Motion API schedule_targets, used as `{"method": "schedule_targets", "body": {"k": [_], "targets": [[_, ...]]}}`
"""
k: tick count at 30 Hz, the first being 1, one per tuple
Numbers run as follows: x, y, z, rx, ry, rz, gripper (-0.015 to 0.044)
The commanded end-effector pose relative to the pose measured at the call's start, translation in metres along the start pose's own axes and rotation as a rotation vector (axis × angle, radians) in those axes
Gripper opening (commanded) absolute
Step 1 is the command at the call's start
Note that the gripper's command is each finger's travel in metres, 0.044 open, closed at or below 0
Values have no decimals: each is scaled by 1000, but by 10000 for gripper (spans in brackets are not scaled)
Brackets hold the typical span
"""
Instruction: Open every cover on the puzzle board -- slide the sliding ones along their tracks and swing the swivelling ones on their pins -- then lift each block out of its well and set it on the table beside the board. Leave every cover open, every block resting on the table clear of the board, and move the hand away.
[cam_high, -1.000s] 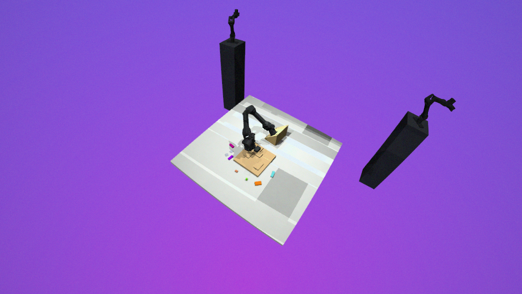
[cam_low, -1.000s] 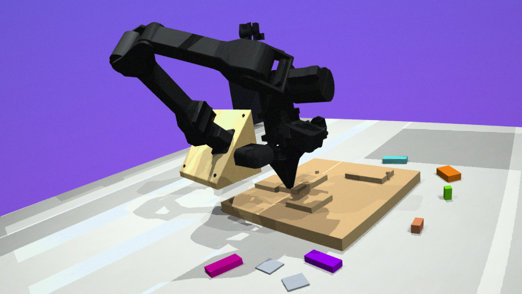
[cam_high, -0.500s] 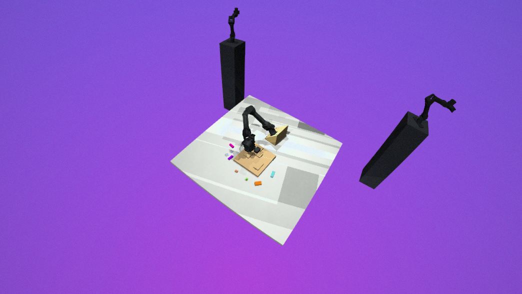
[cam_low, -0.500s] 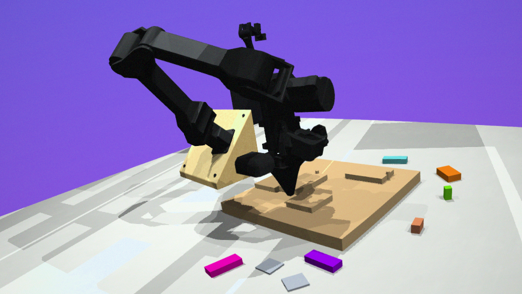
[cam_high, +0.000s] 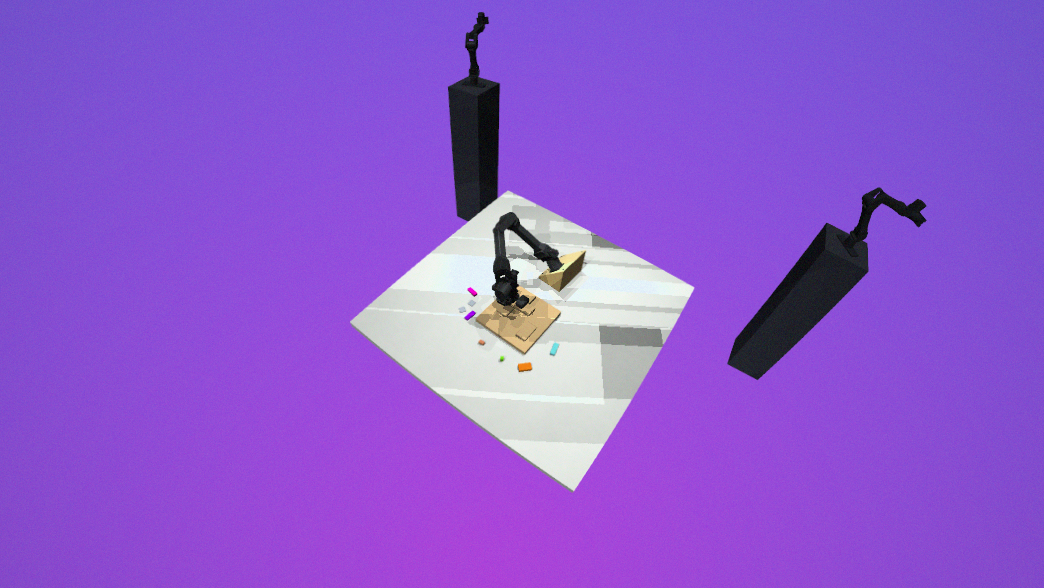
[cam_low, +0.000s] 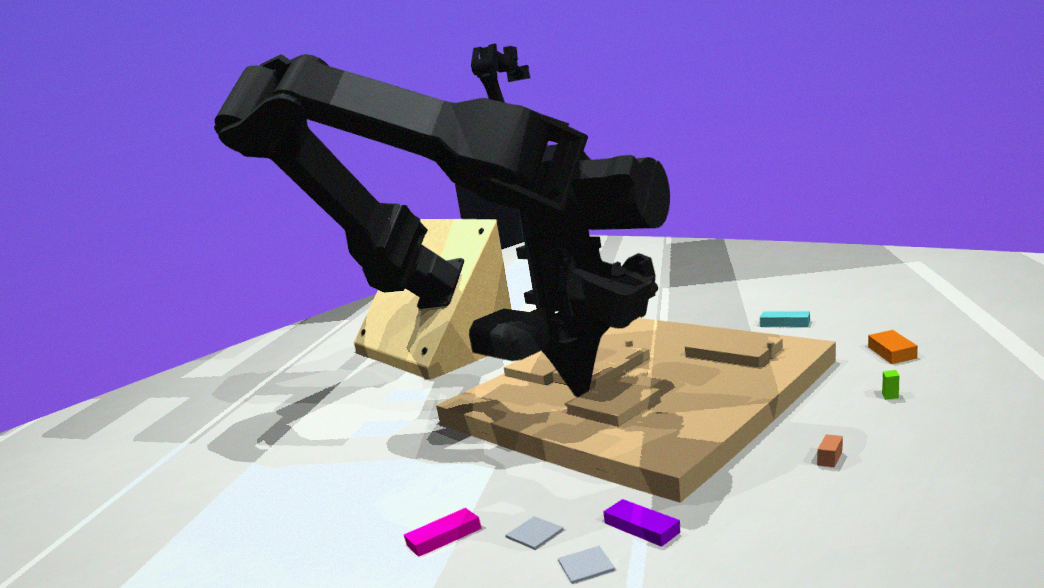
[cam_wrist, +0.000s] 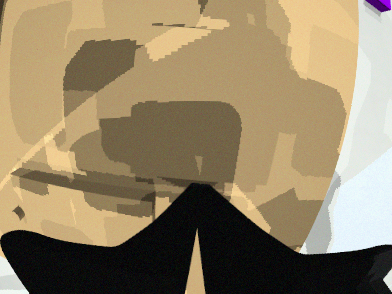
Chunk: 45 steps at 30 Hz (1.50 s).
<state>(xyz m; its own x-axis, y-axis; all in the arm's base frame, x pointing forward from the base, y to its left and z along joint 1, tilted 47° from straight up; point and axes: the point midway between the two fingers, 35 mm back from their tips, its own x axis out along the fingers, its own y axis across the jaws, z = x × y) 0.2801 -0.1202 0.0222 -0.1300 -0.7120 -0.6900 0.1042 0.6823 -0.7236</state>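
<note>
The wooden puzzle board (cam_high: 544, 319) (cam_low: 730, 416) (cam_wrist: 325, 50) lies on the table. Raised wooden covers sit on it: a front cover (cam_low: 617, 406), a long middle cover (cam_low: 622, 365), a low left cover (cam_low: 528, 373) and a far cover (cam_low: 726, 355) beside a small raised piece (cam_low: 775, 345). My gripper (cam_low: 579, 394) (cam_wrist: 198, 192) is shut and empty, pointing down, its tips close over the board at the near left edge of the front cover; contact cannot be told. No open well or block in a well can be made out. The fingers and shadows hide part of the board.
Around the board lie magenta (cam_low: 442, 531), purple (cam_low: 641, 522), brown (cam_low: 829, 450), green (cam_low: 890, 384), orange (cam_low: 892, 346) and teal (cam_low: 784, 319) blocks, and two grey tiles (cam_low: 534, 532) (cam_low: 586, 563). The arm's wedge-shaped wooden base (cam_low: 467, 321) stands behind.
</note>
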Motion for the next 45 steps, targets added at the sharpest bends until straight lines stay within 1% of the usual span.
{"method": "schedule_targets", "body": {"k": [1, 45], "targets": [[0, 0, 4, -9, 3, -4, 0], [0, 0, 48, -7, 1, -4, 0]]}}
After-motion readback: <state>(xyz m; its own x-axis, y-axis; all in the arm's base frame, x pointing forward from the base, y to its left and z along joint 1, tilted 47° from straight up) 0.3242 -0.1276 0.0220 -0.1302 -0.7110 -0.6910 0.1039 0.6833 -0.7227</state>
